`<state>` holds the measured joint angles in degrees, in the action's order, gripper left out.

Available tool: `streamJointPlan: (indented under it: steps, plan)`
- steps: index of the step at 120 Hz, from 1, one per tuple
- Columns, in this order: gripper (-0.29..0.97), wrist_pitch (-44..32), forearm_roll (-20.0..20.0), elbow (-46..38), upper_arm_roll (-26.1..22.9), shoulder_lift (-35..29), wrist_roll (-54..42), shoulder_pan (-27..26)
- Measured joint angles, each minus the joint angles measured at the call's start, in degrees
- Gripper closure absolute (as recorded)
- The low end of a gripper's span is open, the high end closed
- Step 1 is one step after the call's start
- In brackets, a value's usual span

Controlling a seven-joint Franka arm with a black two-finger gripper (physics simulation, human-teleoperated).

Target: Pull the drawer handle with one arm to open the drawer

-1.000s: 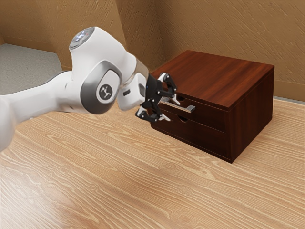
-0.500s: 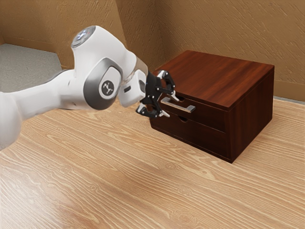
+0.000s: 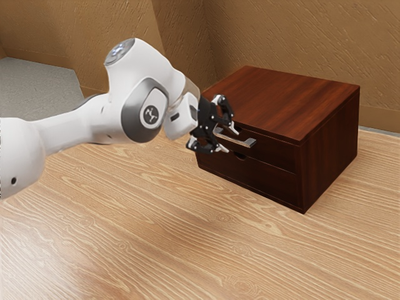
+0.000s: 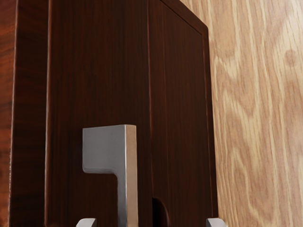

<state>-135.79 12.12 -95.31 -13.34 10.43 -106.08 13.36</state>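
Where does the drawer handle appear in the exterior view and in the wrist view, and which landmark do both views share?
Exterior view: the handle is a grey bar on the upper drawer, near the picture's middle.
Wrist view: the handle is the grey L-shaped bar on the dark drawer front, close to the camera.
Shared landmark: the round notch in the lower drawer, beside the handle.

cabinet (image 3: 284, 103) on table (image 3: 156, 237), handle (image 3: 241, 141) on drawer (image 3: 275, 151) (upper), end effector (image 3: 220, 136) around it

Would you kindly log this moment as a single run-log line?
phase: pre-grasp | gripper: open, straddling handle | drawer: looks shut, not yet pulled | next: likely close, then pull
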Motion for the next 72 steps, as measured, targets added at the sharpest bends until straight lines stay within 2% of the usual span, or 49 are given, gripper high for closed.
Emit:
streamJointPlan:
  steps: [72]
  plan:
    - [0.48,-0.1,0.0,1.4,0.2,2.0,0.4,0.4]
